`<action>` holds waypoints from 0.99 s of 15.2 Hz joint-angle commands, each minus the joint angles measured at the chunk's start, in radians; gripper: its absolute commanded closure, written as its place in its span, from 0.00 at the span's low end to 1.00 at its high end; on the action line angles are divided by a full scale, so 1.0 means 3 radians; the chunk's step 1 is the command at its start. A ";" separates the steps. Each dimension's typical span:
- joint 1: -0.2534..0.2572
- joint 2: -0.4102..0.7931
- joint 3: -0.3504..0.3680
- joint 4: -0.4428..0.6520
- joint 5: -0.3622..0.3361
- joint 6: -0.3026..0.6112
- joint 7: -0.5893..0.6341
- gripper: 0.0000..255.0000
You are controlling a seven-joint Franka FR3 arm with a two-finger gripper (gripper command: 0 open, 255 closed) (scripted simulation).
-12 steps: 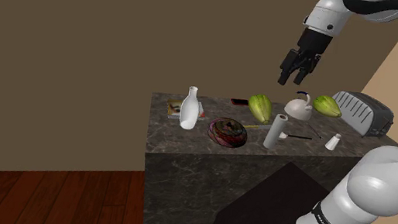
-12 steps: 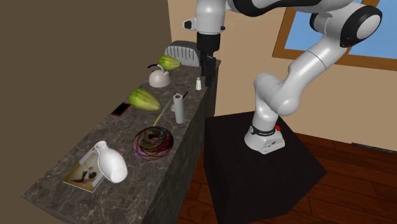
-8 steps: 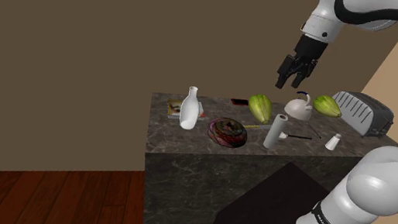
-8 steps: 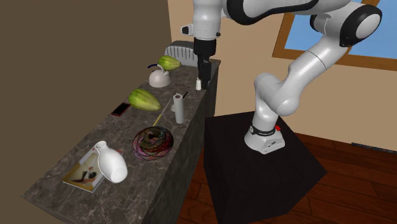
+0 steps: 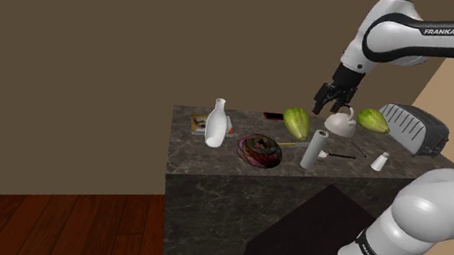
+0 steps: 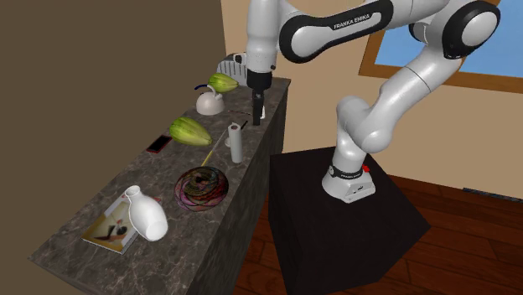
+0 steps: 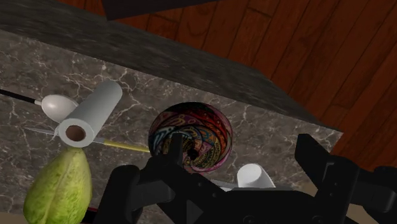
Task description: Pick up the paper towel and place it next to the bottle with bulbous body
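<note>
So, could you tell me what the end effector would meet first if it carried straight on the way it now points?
Probably the patterned bowl, which the wrist view puts ahead of the end effector, between its open fingers. Depth is unclear; it might be the counter beside it.

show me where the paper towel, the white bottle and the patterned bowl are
paper towel (image 5: 313,149): shoulder view, middle of the upright roll's side
white bottle (image 5: 215,131): shoulder view, on its bulbous body
patterned bowl (image 5: 259,150): shoulder view, on its patterned inside
</note>
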 commanded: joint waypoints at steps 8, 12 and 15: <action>-0.0299 0.0588 -0.0400 -0.0239 -0.0259 0.0986 -0.0214 0.00; -0.0393 0.0954 -0.0595 -0.0252 -0.0309 0.1441 -0.0322 0.00; -0.0439 0.1266 -0.0751 -0.0218 -0.0293 0.1775 -0.0427 0.00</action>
